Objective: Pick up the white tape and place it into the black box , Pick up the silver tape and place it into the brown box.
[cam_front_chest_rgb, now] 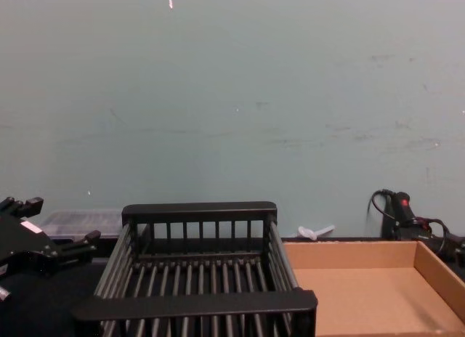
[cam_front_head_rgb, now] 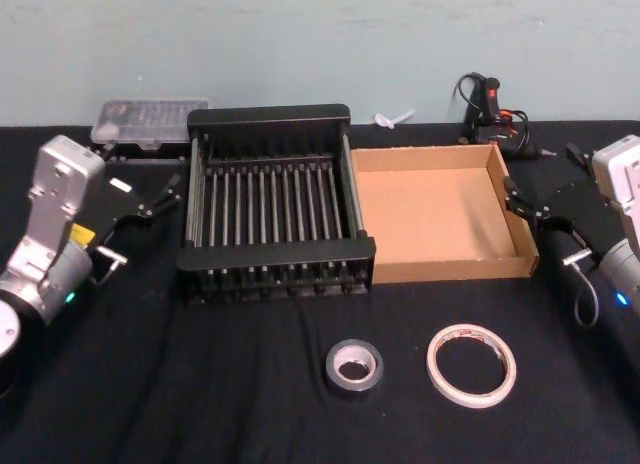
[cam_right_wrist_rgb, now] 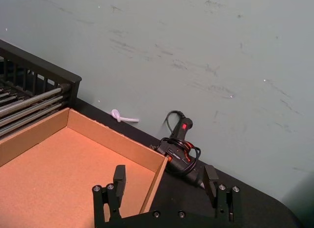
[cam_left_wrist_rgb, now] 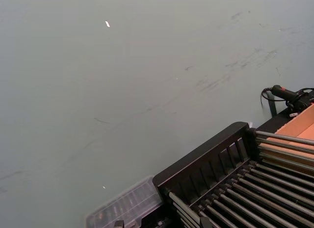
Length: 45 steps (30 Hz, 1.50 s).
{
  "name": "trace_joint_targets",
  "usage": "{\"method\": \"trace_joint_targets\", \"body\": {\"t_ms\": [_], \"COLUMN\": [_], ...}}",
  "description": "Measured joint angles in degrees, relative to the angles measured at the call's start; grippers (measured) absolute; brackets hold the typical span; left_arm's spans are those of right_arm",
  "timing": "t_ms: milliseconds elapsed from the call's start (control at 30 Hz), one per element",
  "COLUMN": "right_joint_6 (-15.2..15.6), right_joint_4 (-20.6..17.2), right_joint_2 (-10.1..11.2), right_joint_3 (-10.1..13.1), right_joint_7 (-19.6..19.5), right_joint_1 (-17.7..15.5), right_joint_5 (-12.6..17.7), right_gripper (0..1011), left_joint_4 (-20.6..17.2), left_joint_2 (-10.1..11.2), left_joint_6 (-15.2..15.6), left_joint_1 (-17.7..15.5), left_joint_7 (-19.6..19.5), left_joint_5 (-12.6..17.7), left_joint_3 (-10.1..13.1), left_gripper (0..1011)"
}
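White tape (cam_front_head_rgb: pixel 471 365) lies flat beside thicker grey silver tape (cam_front_head_rgb: pixel 353 368).

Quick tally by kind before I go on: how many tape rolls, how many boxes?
Tape rolls: 2, the white tape and the silver tape
Boxes: 3, the black box, the brown box and the clear plastic box
Total: 5

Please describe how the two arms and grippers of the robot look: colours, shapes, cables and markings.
Both arms are silver-grey with small teal lights. The left gripper and right gripper are black angular frames with short black fingers and visible screws. A thin cable loops beside the right arm; the left carries a white label.
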Motion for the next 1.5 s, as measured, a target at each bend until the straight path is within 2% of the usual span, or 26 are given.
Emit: {"method": "trace_joint_targets", "body": {"t_ms": [1500], "right_joint_6": [0.0], "right_joint_4": [0.0], "right_joint_2": [0.0], "right_joint_3": [0.0], "right_joint_7": [0.0], "right_joint_1": [0.0], "right_joint_5": [0.0], "right_gripper": [1002], "left_joint_4": [0.0], "left_joint_2": [0.0], "left_joint_6": [0.0], "left_joint_1": [0.0], "left_joint_7": [0.0], "left_joint_5": [0.0], "left_joint_3": [0.0], "left_gripper": [1001]}}
